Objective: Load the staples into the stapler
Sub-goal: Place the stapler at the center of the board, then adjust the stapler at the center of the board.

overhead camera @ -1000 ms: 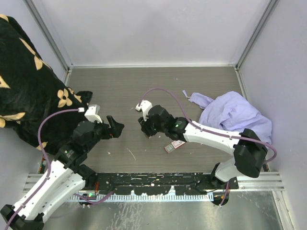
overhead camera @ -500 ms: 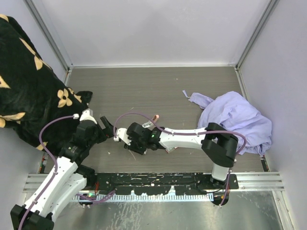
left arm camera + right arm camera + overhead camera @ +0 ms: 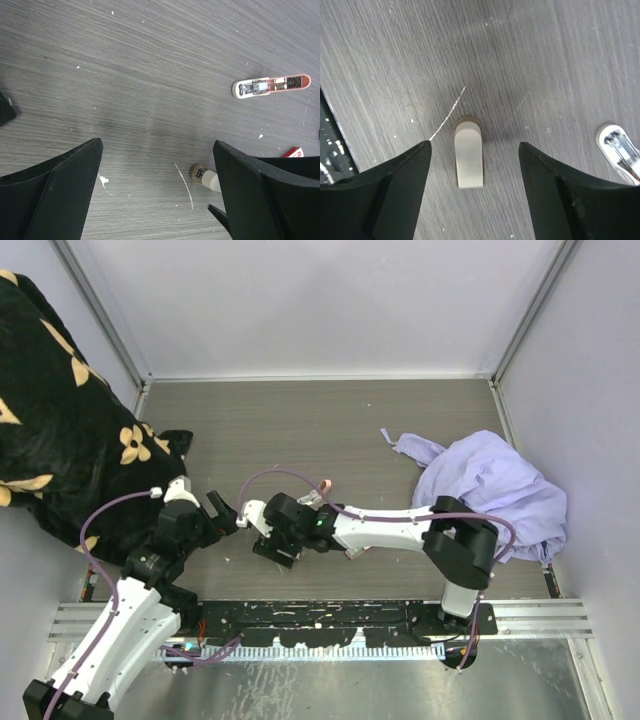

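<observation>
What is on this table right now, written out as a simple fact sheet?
left gripper: open, empty
right gripper: open, empty
stapler: lying open on the table, untouched
staples box: mostly hidden, only a red-and-white corner shows
small white piece: flat on the table between the right gripper's jaws, not gripped
purple cloth: bunched on the right side
black flowered blanket: at the left edge

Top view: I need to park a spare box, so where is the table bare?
Bare: the far half of the table, between the black blanket and the lilac cloth. Crowded: the near middle, where the left arm and right arm meet beside the stapler.
</observation>
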Controlling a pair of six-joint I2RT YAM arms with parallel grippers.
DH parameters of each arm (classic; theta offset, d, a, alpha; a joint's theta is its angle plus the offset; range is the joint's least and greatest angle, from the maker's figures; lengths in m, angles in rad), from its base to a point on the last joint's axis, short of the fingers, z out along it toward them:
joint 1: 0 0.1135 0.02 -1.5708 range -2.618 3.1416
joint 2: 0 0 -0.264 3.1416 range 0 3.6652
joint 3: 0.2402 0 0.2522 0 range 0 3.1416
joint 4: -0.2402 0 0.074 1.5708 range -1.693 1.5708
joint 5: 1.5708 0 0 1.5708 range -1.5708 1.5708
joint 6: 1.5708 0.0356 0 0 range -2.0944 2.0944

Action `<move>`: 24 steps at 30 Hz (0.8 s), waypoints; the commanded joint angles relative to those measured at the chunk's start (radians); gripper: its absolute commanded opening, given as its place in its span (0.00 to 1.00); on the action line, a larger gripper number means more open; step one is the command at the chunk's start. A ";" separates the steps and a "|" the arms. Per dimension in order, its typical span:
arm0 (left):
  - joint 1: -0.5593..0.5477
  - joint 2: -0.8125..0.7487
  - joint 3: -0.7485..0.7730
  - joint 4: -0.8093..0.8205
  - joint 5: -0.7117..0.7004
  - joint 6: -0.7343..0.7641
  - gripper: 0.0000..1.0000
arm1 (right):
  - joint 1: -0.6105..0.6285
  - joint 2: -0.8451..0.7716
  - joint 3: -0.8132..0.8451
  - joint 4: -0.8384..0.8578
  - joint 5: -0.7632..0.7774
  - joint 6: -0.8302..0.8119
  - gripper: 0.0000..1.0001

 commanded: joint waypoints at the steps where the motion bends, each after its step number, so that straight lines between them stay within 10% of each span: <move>1: 0.004 0.009 -0.003 0.042 0.069 0.036 0.94 | -0.010 -0.175 -0.021 0.077 0.046 0.159 0.79; 12: -0.022 0.107 -0.055 0.271 0.456 -0.037 0.79 | -0.109 -0.432 -0.347 0.108 0.178 0.914 0.68; 24: -0.213 0.312 -0.043 0.452 0.468 -0.091 0.69 | -0.115 -0.443 -0.443 0.187 0.192 0.985 0.63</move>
